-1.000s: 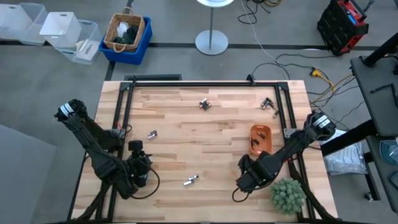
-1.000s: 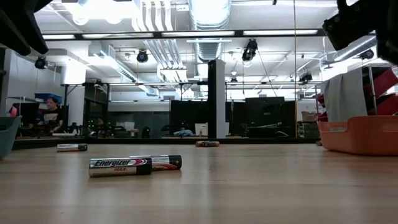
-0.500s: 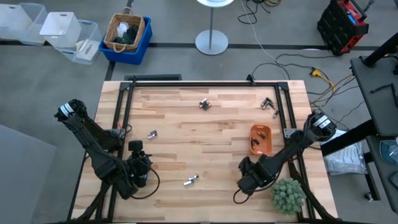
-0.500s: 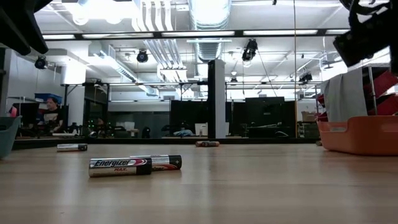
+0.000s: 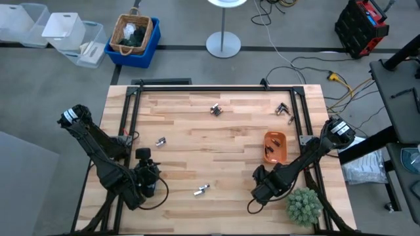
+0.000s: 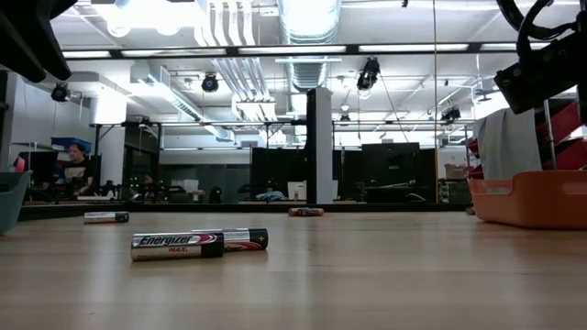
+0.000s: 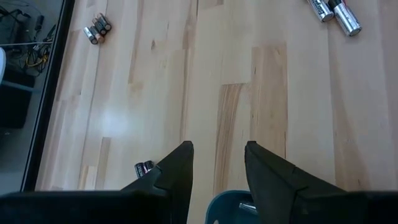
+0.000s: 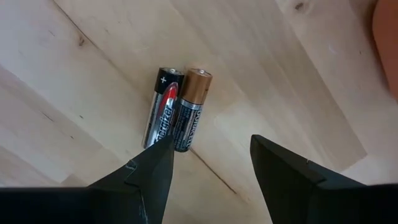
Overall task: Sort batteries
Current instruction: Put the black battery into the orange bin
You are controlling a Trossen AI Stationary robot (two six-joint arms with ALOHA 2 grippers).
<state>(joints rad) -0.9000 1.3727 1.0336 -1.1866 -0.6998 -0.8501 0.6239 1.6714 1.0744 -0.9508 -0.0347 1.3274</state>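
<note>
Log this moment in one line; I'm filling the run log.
left gripper: open, idle | right gripper: open above two silvery-black cylindrical batteries | orange plastic tray: nearby

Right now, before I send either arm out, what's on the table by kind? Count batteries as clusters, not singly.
Battery clusters on bare wood: 5 (near cluster, left cluster, far-middle cluster, far-right cluster, cluster under the right gripper)
Orange tray: 1
Teal tray: 1
Plant: 1
Total: 8
</note>
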